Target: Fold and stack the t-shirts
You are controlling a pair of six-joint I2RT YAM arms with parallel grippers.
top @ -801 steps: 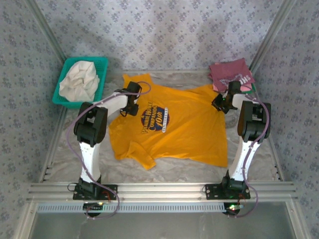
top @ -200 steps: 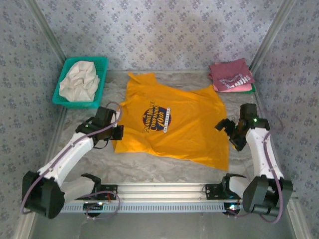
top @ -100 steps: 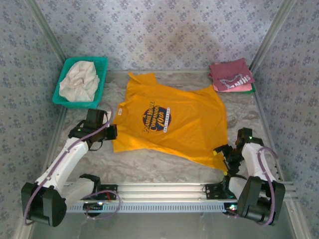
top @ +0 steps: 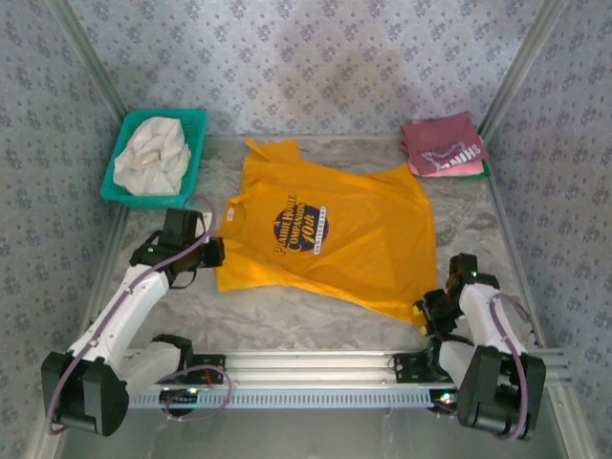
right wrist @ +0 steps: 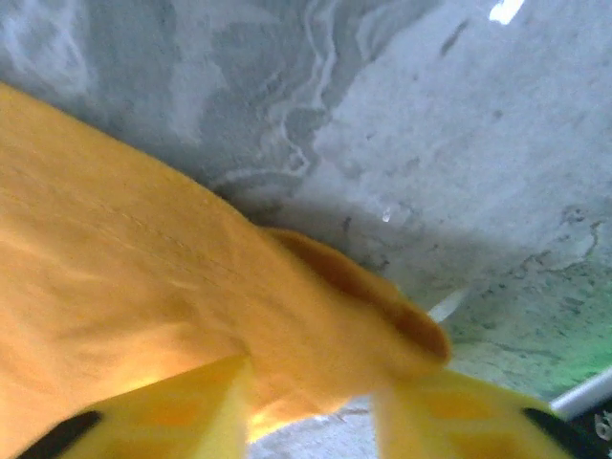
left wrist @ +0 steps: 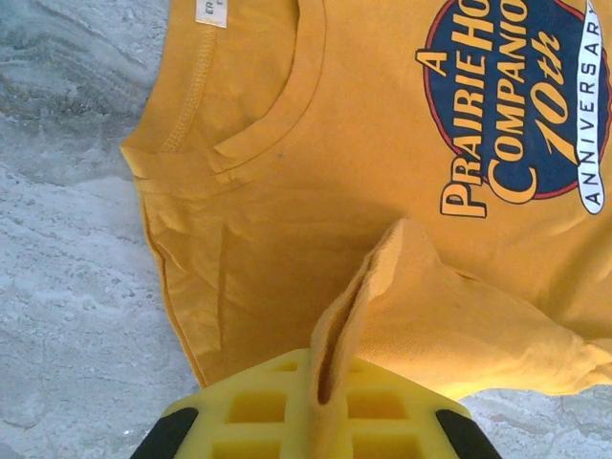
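Note:
The mustard-yellow t-shirt (top: 330, 234) lies spread face up mid-table, its dark blue round print (top: 299, 229) showing. My left gripper (top: 208, 251) is shut on a pinched fold of its left edge, near the collar; in the left wrist view that fold (left wrist: 382, 287) rises from between the yellow pads of the left gripper (left wrist: 330, 402). My right gripper (top: 427, 311) is at the shirt's near right corner. In the right wrist view that corner (right wrist: 363, 306) bunches between the pads of the right gripper (right wrist: 311, 411), which stand apart. A folded maroon t-shirt (top: 442, 142) lies on a pink one (top: 459, 170) at the back right.
A teal basket (top: 196, 120) holding a crumpled white cloth (top: 151, 158) stands at the back left. The metal frame rail (top: 306, 368) runs along the near edge, just on the near side of my right gripper. Patterned walls close in the back and both sides.
The right arm has drawn back to the shirt's near right corner and its jaws have opened and are now closing around the cloth. The left gripper has taken a new hold and risen.

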